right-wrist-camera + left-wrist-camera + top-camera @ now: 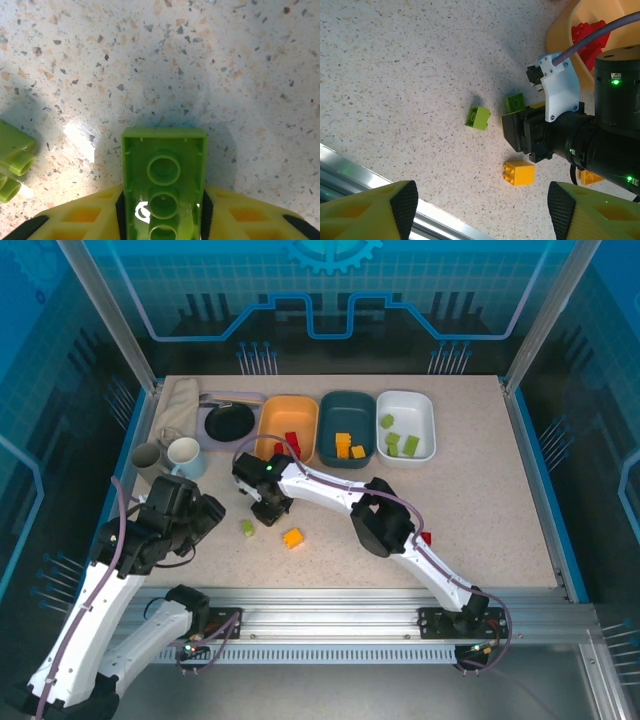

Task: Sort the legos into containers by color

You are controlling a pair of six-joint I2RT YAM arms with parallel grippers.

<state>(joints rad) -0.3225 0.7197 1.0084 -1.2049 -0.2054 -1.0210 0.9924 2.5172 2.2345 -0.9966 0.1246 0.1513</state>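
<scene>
The right claw (162, 212) is pinched on a green brick (164, 150), low over the table just in front of the orange tub (290, 410). The left claw (482, 210) hangs wide and empty, farther out from that tub.

Reds (290, 440) lie in the orange tub, yellows (345, 445) in the teal tub (347, 402) next to it, and greens (400, 440) in the white tub (415, 405) beyond.

A loose green (479, 118), two loose yellows (518, 173) and a loose red (426, 537) are still on the table, so I'd say the job is mostly done.

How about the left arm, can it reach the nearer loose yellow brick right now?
Probably yes: the left gripper hangs open, the yellow brick lies bare on the table, but the right arm crowds its side.
</scene>
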